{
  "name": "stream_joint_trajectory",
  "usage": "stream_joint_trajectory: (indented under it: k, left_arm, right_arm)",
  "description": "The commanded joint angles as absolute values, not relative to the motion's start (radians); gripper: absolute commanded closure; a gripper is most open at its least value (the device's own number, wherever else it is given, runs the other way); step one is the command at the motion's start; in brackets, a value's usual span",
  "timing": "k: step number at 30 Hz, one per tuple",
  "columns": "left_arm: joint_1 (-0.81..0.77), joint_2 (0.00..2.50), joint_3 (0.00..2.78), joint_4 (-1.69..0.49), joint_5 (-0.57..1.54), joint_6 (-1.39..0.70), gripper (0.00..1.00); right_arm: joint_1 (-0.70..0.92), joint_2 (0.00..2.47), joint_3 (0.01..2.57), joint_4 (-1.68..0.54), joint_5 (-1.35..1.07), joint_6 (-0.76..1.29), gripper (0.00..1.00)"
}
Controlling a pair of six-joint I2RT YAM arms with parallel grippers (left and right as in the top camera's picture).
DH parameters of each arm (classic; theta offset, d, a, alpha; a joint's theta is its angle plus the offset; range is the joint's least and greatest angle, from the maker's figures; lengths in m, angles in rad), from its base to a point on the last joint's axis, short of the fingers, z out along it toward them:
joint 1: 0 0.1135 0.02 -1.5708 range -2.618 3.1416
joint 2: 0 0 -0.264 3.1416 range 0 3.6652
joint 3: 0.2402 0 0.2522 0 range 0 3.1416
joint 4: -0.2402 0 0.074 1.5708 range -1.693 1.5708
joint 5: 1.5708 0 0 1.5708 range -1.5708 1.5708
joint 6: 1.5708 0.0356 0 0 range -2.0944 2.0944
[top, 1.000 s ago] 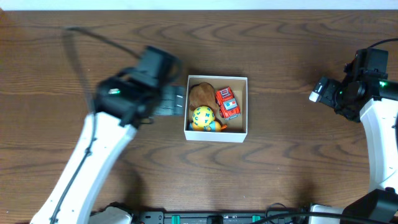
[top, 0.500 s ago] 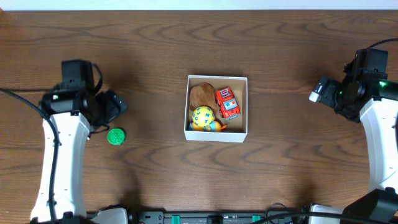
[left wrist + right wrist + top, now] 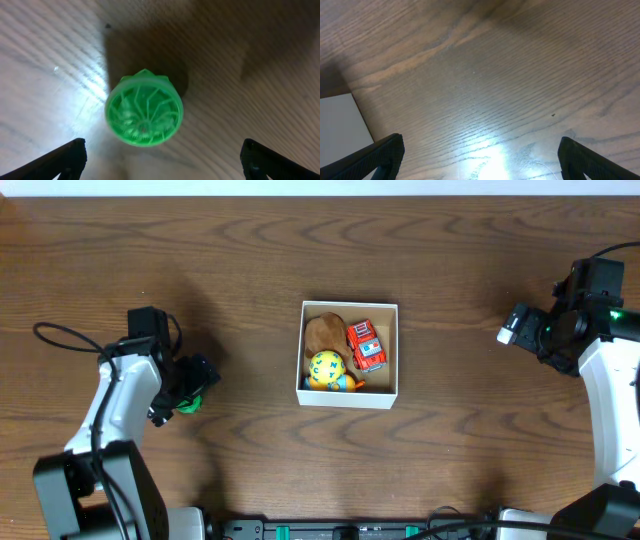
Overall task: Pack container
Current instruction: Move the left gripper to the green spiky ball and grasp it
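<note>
The container (image 3: 348, 395) is a small square white box with a brown inside, at the table's middle. In it lie a brown lump (image 3: 322, 332), a red toy truck (image 3: 366, 345) and a yellow ball with letters (image 3: 325, 367). A round green ribbed toy (image 3: 144, 115) lies on the wood at the left, half hidden under my left arm in the overhead view (image 3: 187, 404). My left gripper (image 3: 160, 162) is open, directly above it, its fingertips on either side. My right gripper (image 3: 480, 160) is open and empty over bare wood at the far right.
The box's white corner (image 3: 340, 125) shows at the left edge of the right wrist view. The left arm's black cable (image 3: 60, 340) loops over the table at the left. The table's far edge runs along the top.
My left arm has swung away from the box to the left and come down over the green toy, now partly covering it. The right arm has not moved.
</note>
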State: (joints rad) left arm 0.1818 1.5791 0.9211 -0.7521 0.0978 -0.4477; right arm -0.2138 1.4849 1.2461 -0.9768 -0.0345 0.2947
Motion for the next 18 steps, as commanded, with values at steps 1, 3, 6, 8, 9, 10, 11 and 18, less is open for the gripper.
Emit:
stream_joint_trajectory:
  k: [1, 3, 6, 8, 9, 10, 11, 18]
  left_arm:
    - [0.187, 1.632, 0.919, -0.741, 0.097, -0.438, 0.02]
    - [0.187, 1.656, 0.919, -0.732, 0.097, -0.438, 0.02]
    - [0.187, 1.673, 0.919, -0.715, 0.093, -0.438, 0.02]
    - [0.187, 1.677, 0.919, -0.708, 0.093, -0.439, 0.00]
    - [0.187, 1.678, 0.919, -0.707, 0.093, -0.439, 0.01]
    - [0.187, 1.678, 0.919, -0.709, 0.093, -0.439, 0.05]
    - [0.187, 1.678, 0.919, -0.709, 0.093, -0.439, 0.09]
    - [0.187, 1.678, 0.919, -0.719, 0.093, -0.439, 0.27]
  right_arm:
    - [-0.215, 1.493, 1.240, -0.980, -0.042, 0.279, 0.01]
    - [-0.215, 1.493, 1.240, -0.981, -0.042, 0.279, 0.01]
    - [-0.215, 1.493, 1.240, -0.982, -0.042, 0.279, 0.01]
    - [-0.215, 1.493, 1.240, -0.984, -0.042, 0.279, 0.01]
    - [-0.215, 1.493, 1.240, -0.985, -0.042, 0.279, 0.01]
    - [-0.215, 1.493, 1.240, -0.985, -0.042, 0.279, 0.01]
    - [-0.215, 1.493, 1.240, -0.985, -0.042, 0.279, 0.01]
    - [-0.215, 1.493, 1.240, -0.988, -0.042, 0.272, 0.01]
